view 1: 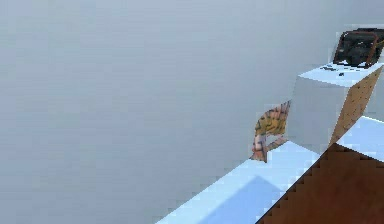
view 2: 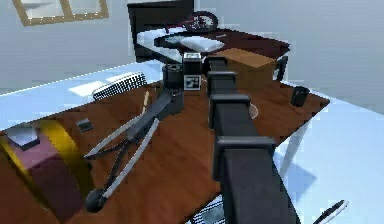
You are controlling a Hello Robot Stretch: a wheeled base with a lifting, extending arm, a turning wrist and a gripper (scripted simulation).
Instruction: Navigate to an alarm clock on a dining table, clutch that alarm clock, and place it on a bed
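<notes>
Alarm clock [view 2: 85, 124], seemingly the large round gold-and-purple thing on the brown table [view 2: 180, 170], lies near the gripper [view 2: 93, 180]; whether its fingers [view 2: 125, 133] grasp anything I cannot tell; pickup seems in hand; next, a clean lift toward the bed [view 2: 215, 45].

The reddish-brown wooden tabletop [view 2: 180, 160] looks smooth and polished, with a soft sheen toward its right edge. The dark square arm bar [view 2: 240, 130] over it has a matt finish. At the tabletop's near left corner, the gold rim of a round purple object [view 2: 62, 150] gleams, possibly brushed metal. Past the far edge, the plump white pillow [view 2: 198, 43] on the dark-framed bed [view 2: 250, 45] reads as matt cloth. In the forward view, the white box-shaped cabinet [view 1: 320, 110] is matt, and its side shows wood grain.
</notes>
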